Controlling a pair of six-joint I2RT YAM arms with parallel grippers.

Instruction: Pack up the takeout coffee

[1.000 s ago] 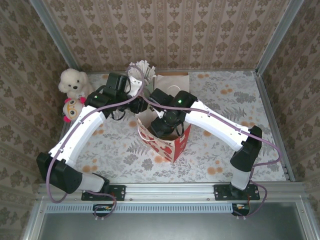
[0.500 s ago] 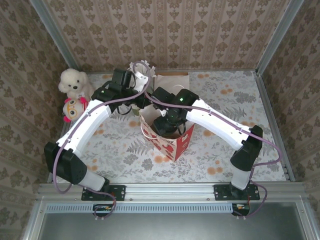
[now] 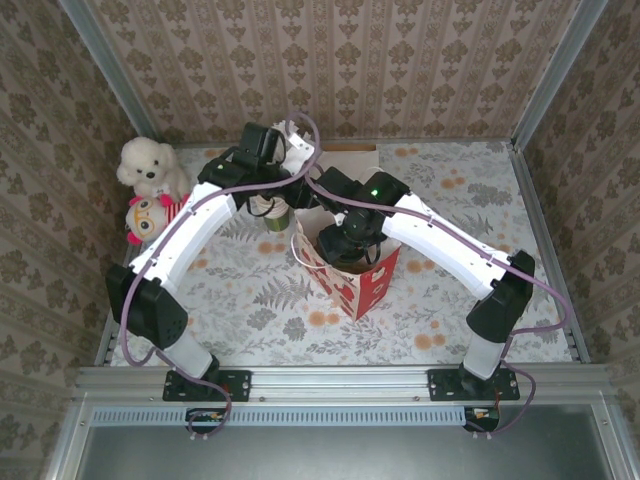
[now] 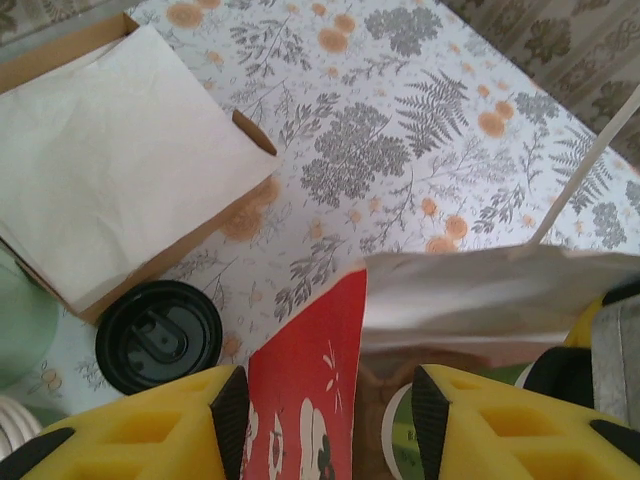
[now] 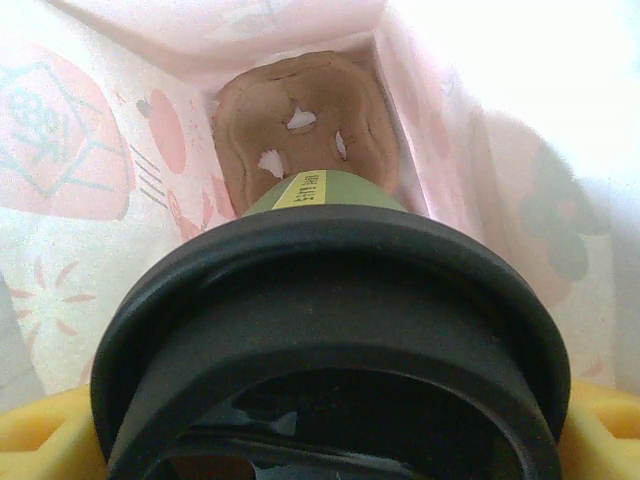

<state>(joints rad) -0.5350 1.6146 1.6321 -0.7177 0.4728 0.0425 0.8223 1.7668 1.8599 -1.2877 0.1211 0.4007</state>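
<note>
1. Floral cloth is covering the table (image 3: 230,290), and patterned wallpaper is closing it in on three sides.
2. A red-and-white paper bag (image 3: 365,285) is standing open near the middle of the table.
3. The right gripper (image 5: 320,440) is reaching down into the bag, its yellow fingers clamping the green cup (image 5: 330,195) from both sides. The cup is wearing its black lid (image 5: 330,300) and sitting inside the bag, with a brown item (image 5: 300,110) lying on the bottom beyond it.
4. The left gripper (image 4: 325,420) is hovering at the bag's 11 o'clock rim, jaws parted, with the red wall passing between them.
5. At 12 o'clock from the bag, a cardboard tray (image 4: 200,235) is holding white napkins (image 4: 120,160), and a spare lid (image 4: 160,337) is lying on the cloth just beside the tray.
6. A white plush dog (image 3: 145,165) and a smaller plush toy (image 3: 148,215) are sitting at the table's 9 o'clock edge.
</note>
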